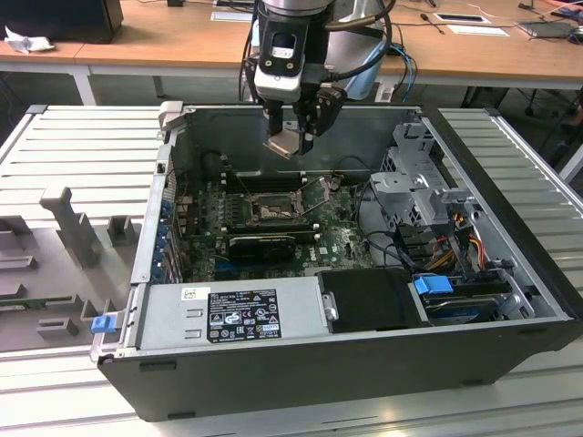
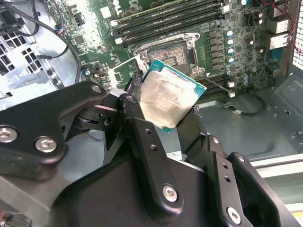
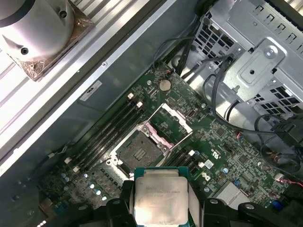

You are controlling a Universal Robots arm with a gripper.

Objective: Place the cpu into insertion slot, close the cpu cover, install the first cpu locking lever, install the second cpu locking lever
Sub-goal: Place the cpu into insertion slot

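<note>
Second wrist view: hand (image 2: 164, 103) grips cpu (image 2: 171, 94).

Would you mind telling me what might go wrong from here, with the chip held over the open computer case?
The black claw grips the small silver-grey square chip by its edges, seemingly tilted, above the green motherboard; it might slip or seat crooked in the square black socket.
The thin silver metal frame cover stands open beside that socket, so a descending claw could catch it.
</note>
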